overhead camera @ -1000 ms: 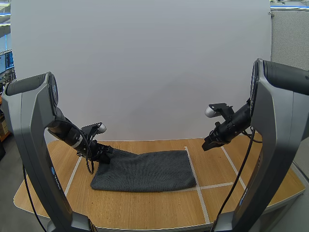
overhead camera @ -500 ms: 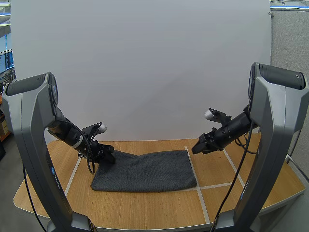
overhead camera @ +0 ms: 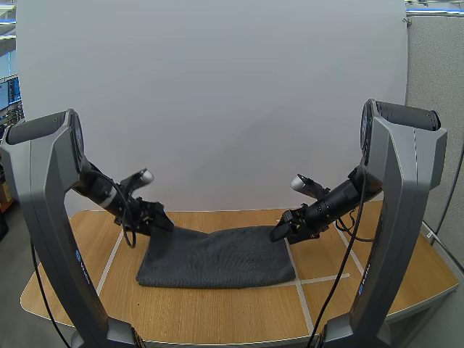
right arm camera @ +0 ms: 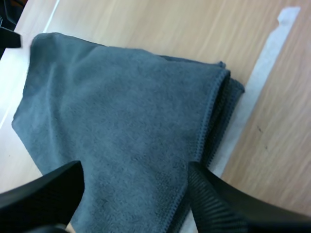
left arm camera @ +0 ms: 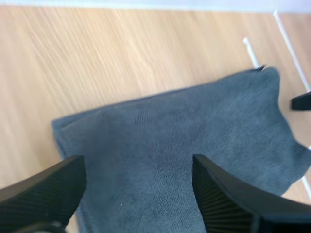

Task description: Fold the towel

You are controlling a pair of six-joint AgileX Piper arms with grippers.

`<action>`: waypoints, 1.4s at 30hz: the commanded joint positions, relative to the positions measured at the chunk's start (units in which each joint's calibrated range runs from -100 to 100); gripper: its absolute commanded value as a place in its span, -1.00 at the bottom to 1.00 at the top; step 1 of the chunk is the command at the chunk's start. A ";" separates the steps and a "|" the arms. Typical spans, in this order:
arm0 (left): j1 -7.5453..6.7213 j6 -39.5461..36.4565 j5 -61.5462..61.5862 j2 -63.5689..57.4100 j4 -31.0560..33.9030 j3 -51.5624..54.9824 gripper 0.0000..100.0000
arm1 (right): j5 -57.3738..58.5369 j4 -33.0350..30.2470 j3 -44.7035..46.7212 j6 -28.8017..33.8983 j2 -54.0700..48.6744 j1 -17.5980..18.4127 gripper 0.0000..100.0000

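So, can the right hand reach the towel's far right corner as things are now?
Probably yes: the right hand hangs open close over that corner of the towel, and nothing lies between them.

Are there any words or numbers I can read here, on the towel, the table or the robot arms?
No text can be read.
The towel: plain grey, no writing.
The table: only white tape lines, no words.
One small blue mark on the left arm's column: too small to read.
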 commanded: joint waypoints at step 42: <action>8.60 -1.34 13.63 -14.14 2.64 -8.82 1.00 | 0.94 3.63 0.07 -2.19 8.19 3.30 -0.72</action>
